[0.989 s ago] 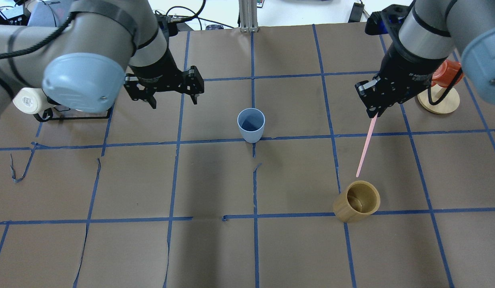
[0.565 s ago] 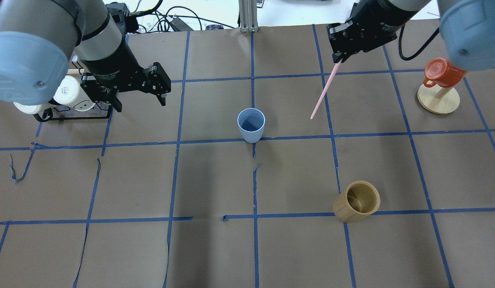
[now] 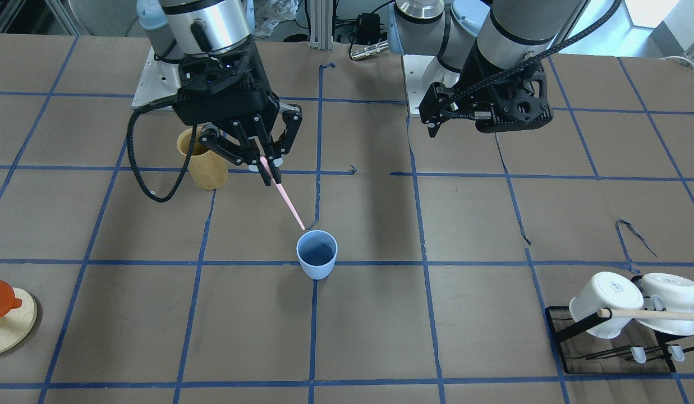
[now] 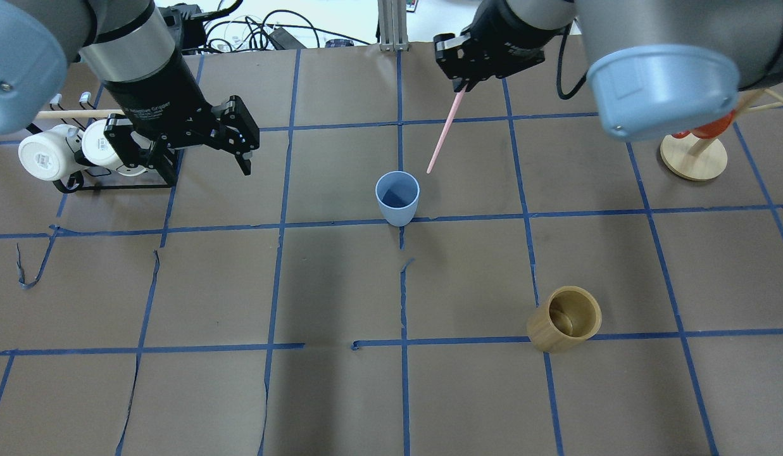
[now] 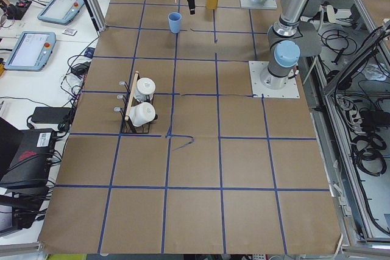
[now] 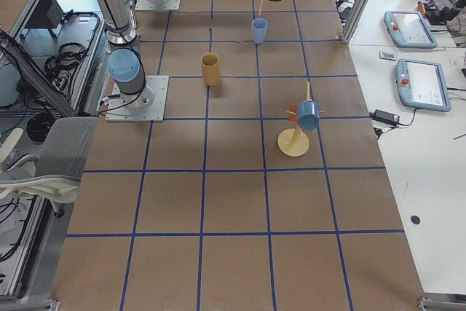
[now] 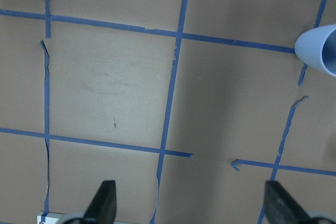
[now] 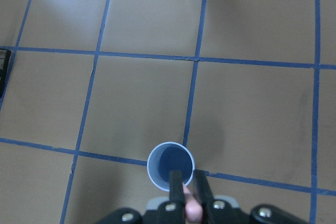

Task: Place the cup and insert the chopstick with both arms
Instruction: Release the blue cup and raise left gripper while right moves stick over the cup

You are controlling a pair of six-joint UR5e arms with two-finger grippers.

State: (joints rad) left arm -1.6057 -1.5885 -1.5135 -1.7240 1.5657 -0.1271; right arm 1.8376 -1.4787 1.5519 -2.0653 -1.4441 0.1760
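The thin pink chopstick (image 4: 443,136) looks stiff, light and smooth, so a pinch near its top end suits it, though it could swivel in that pinch if the tip catches a rim. It hangs slanted from the right end effector (image 4: 462,85), whose fingers are closed tight on its upper end. Its lower tip is close to the rim of the light blue plastic cup (image 4: 397,197) and not yet inside. The cup stands upright near the middle of the paper-covered bench (image 4: 467,272) and is probably light enough to tip under a sideways knock. A moment earlier the tip hung well off to the cup's right; it has since swung in beside the rim. The left end effector (image 7: 191,205) is spread wide and empty, and has drawn back from the cup toward the black wire rack of white mugs (image 4: 68,152). A bamboo cup (image 4: 563,326) stands apart, unmoved.
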